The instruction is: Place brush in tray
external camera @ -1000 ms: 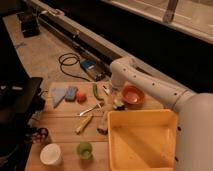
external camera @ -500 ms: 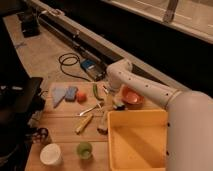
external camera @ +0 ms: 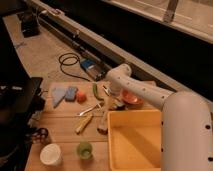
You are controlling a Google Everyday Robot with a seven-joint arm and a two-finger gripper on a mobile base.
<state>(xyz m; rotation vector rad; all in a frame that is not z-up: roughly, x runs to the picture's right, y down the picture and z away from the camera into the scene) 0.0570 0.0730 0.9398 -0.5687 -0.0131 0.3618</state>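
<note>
The brush lies on the wooden table just left of the tray. Its white handle points away from me and its dark head is nearest me. The tray is a big yellow tub at the front right, and nothing shows inside it. My white arm comes in from the right and bends down at an elbow. My gripper hangs at the far end of the brush handle, close over the table.
A silvery spoon and a yellow-handled utensil lie left of the brush. An orange bowl sits behind the tray. Also on the table are a green object, a blue sponge, an orange ball, a white cup and a green cup.
My arm has swung a little to the left and lowered, bringing the gripper down toward the far end of the brush. The objects on the table have not moved.
</note>
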